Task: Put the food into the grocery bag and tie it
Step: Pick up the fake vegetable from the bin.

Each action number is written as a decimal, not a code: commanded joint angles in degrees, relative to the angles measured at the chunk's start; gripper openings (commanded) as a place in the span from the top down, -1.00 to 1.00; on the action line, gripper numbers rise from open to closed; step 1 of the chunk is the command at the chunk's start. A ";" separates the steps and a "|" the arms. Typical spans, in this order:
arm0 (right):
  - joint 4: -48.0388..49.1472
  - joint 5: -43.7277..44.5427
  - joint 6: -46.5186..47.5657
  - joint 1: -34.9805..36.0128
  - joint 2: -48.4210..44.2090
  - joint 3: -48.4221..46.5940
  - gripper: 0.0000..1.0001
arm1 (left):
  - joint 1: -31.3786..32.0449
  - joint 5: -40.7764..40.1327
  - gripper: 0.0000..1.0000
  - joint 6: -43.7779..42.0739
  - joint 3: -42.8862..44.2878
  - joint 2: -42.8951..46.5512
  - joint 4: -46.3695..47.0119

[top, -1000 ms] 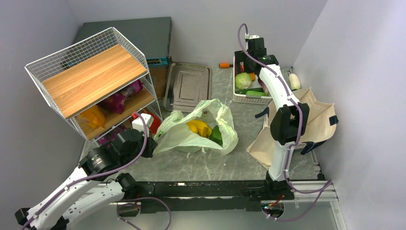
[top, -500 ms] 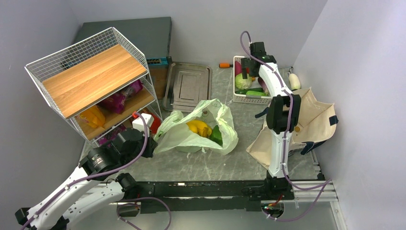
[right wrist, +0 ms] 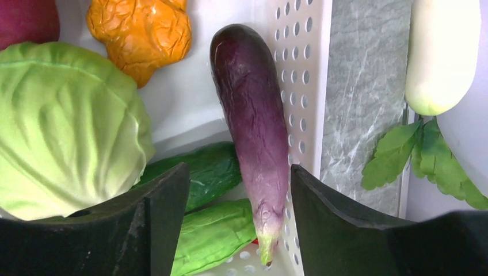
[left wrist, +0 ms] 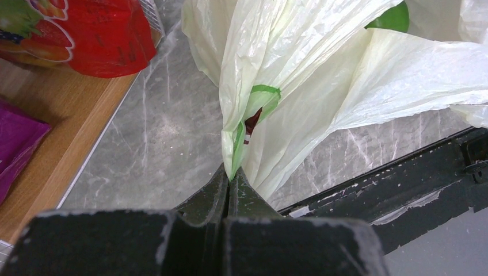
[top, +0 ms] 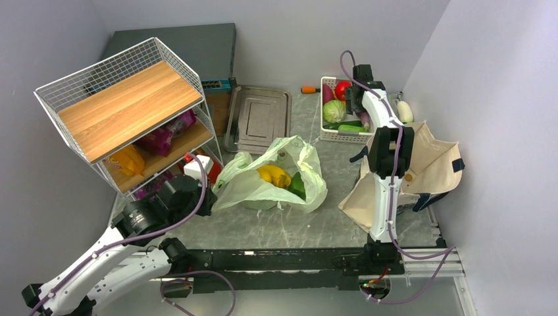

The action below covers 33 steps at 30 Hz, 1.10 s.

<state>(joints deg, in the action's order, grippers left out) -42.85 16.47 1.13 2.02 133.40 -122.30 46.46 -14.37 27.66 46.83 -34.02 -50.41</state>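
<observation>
left tool (left wrist: 229,176) pinching crinkly pale-green bag (left wrist: 299,75); right tool (right wrist: 237,175) spread — seemingly astride — wrinkled purple eggplant (right wrist: 247,103)

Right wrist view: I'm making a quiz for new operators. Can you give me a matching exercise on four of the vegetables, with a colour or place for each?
Things:
1. cabbage
2. eggplant
3. radish
4. crinkly vegetable

Colour or place:
A. outside the basket
B. purple
C. orange
D. pale green

Pairs: 1-D, 2-B, 3-A, 4-C
</observation>
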 commanded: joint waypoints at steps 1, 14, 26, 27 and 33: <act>2.31 0.83 0.38 -0.90 1.68 -4.15 -0.30 | -0.57 0.63 1.00 -0.85 0.02 -0.74 1.82; 2.75 3.58 2.16 -1.10 4.59 -4.53 -0.24 | -1.99 1.75 1.00 -1.34 -0.02 -2.14 2.17; 0.93 5.68 3.05 -1.14 8.73 -5.68 -0.21 | -2.90 2.73 1.00 -1.64 -0.08 -2.73 2.55; 0.87 5.81 3.09 -1.14 8.87 -5.63 -0.18 | -2.96 2.72 1.00 -1.64 -0.09 -2.81 2.55; 1.21 5.27 3.27 -1.23 9.36 -5.06 0.07 | -3.22 3.04 1.00 -1.73 -0.07 -2.96 2.60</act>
<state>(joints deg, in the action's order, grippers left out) -41.87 21.47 4.23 1.30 140.59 -126.06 43.62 -12.32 26.61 46.83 -36.71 -50.22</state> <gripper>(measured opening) 0.512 0.013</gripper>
